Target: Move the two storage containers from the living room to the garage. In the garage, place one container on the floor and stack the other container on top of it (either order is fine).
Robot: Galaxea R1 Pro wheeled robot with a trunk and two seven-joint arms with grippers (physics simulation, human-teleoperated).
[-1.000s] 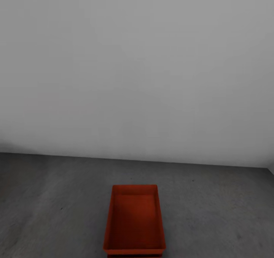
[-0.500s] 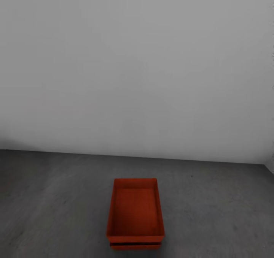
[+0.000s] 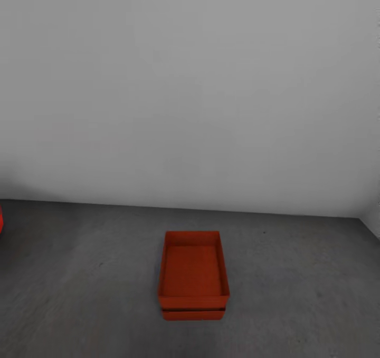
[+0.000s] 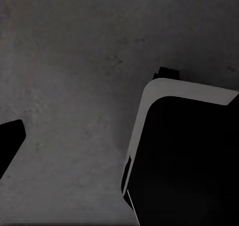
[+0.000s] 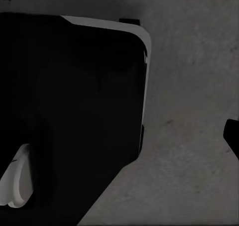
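Two orange-red storage containers are stacked on the garage's dark grey floor (image 3: 301, 294), a short way before the white wall. The upper container (image 3: 193, 265) is open-topped and empty. Beneath it, the lower container (image 3: 193, 314) shows as a thin strip with a dark gap between the two. Nothing touches the stack. In the left wrist view one dark fingertip (image 4: 10, 143) of my left gripper stands far out at the picture's edge above bare floor. A dark fingertip (image 5: 233, 136) of my right gripper likewise sits at the edge of the right wrist view. Both grippers hold nothing.
A plain white wall (image 3: 190, 84) runs behind the stack, with a corner at the far right. A sliver of something red (image 3: 1, 220) shows at the left edge. My own dark base with its white rim (image 4: 189, 156) (image 5: 69, 111) stands beside each wrist.
The whole head view has shifted: the stack now looks smaller and farther off, its lower container has come into sight, and a red sliver has appeared at the left edge.
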